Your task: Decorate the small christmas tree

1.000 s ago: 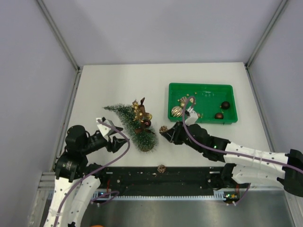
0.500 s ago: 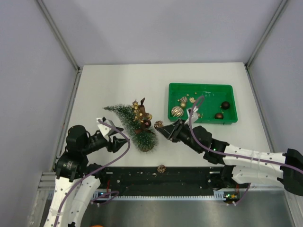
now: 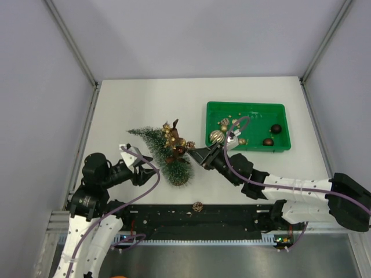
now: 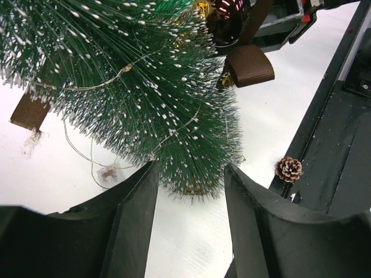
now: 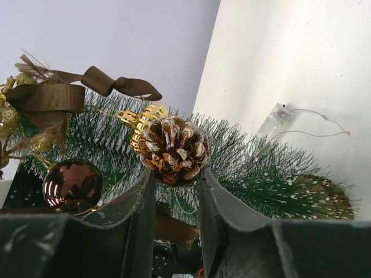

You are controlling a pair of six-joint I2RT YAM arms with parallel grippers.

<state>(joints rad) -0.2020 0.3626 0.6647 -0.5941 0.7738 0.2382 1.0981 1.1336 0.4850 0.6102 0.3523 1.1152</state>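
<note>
The small christmas tree point(image 3: 164, 152) stands upright on the white table. It carries a brown ribbon point(image 5: 49, 97), gold ornaments point(image 3: 171, 136) and a dark shiny ball point(image 5: 72, 185). My right gripper point(image 3: 195, 154) is shut on a frosted pinecone point(image 5: 173, 149) and holds it against the tree's bristles beside a gold bauble point(image 5: 142, 119). My left gripper point(image 4: 191, 194) is open beside the tree, well above its lower end point(image 4: 191, 174). The wooden base is mostly hidden by bristles.
A green tray point(image 3: 246, 148) at the right holds a gold ball point(image 3: 217, 136) and two dark red balls point(image 3: 276, 128). A loose pinecone point(image 3: 197, 206) lies by the black rail at the near edge. A thin light wire with a small clear box point(image 5: 277, 114) trails from the tree.
My right gripper has carried the pinecone left from beside the tray up against the tree. The left jaws have narrowed a little beside the tree.
</note>
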